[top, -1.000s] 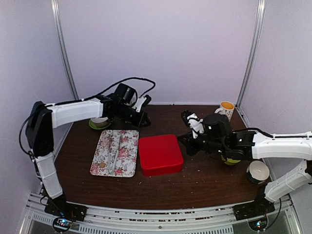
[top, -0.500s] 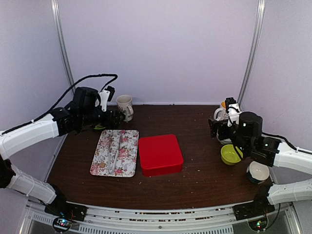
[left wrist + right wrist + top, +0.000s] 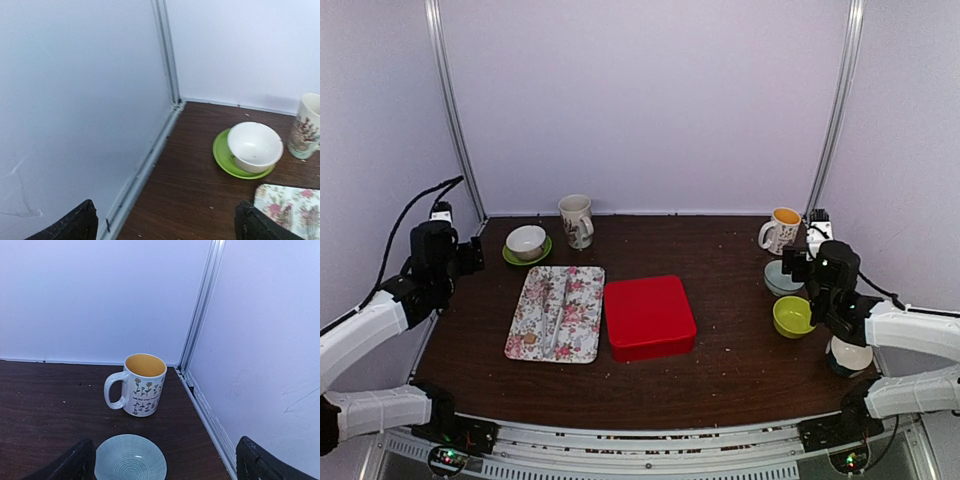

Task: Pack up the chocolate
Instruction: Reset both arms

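Red box shut at the centre of the counter, and both arms drawn back to the sides of the cell. A second ago the left arm reached over the far end of the floral tray and the right hovered just beside the box; now each is folded near its own side wall.

The left end effector faces the far left corner, fingers spread wide with nothing between them, and the white bowl on its green saucer lies ahead. The right end effector is likewise spread and empty, looking at the yellow-lined mug and the pale blue bowl.

The only chocolate in sight is what looks like one small tan piece on the near left corner of the tray, near the metal tongs; it is too small to be sure of. Any other pieces are hidden, presumably under the lid.

With the box closed and both arms clear of it, the packing looks finished or nearly so. That lone piece, if it is chocolate, would be all that is left out.
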